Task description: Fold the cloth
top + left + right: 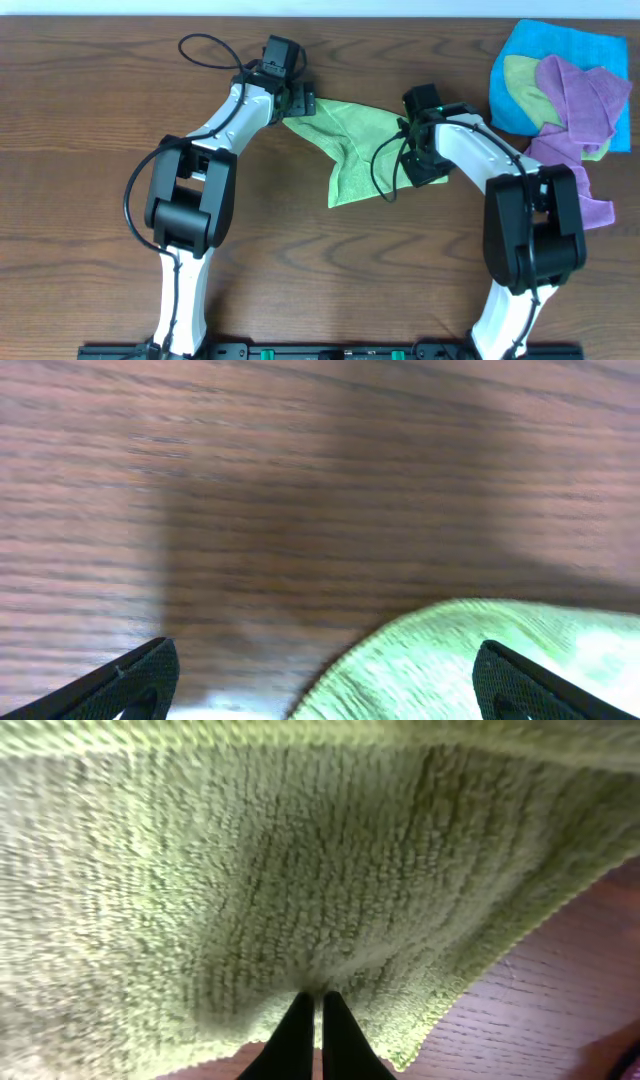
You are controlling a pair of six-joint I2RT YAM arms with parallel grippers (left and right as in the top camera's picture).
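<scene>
By the R hand [312,1002], pressed together, the lime-green cloth [250,870] is pinched, mid-bench [300,260]; L hand [325,670] is held spread at its corner, ungripped; fold judged barely begun, L pinch needed next.

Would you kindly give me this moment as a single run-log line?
cloth: crumpled, unfolded | left gripper: open above its corner | right gripper: pinching cloth

Overhead: looks straight down on the whole tabletop [100,80]. Left wrist: close above the wood, facing one corner of the cloth [480,650]. Right wrist: closer still, frame nearly filled by the same cloth.
</scene>
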